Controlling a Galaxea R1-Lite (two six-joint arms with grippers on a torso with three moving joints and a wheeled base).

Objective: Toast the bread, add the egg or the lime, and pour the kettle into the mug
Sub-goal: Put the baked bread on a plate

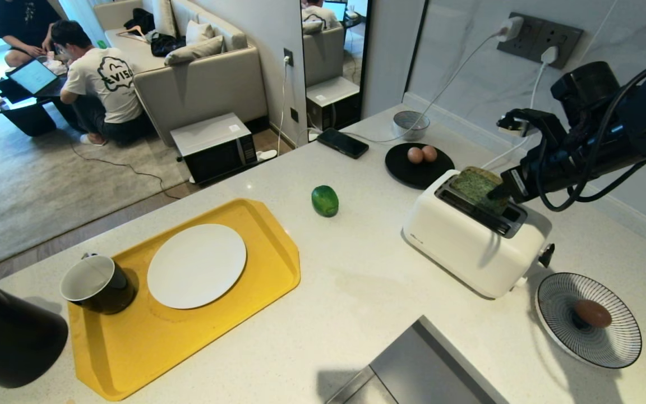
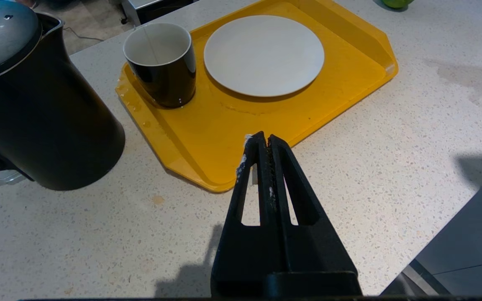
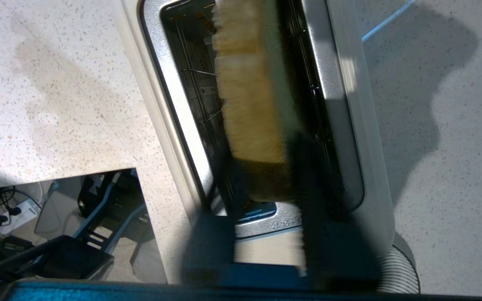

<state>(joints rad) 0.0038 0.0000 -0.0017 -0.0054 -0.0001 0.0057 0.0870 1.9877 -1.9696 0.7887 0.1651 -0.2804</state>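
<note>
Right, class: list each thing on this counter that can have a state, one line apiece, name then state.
bread: sticking half out of the toaster slot, right gripper fingers shut on it
toaster: upright, plugged in
mug: upright on the yellow tray, looks empty
white plate: bare
kettle: upright, lid shut
left gripper: fingers shut, holding nothing
striped plate: holds one egg

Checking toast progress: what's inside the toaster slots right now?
The bread stands partly in one slot of the toaster, gripped by the right end effector. Its lower part is hidden.
</note>
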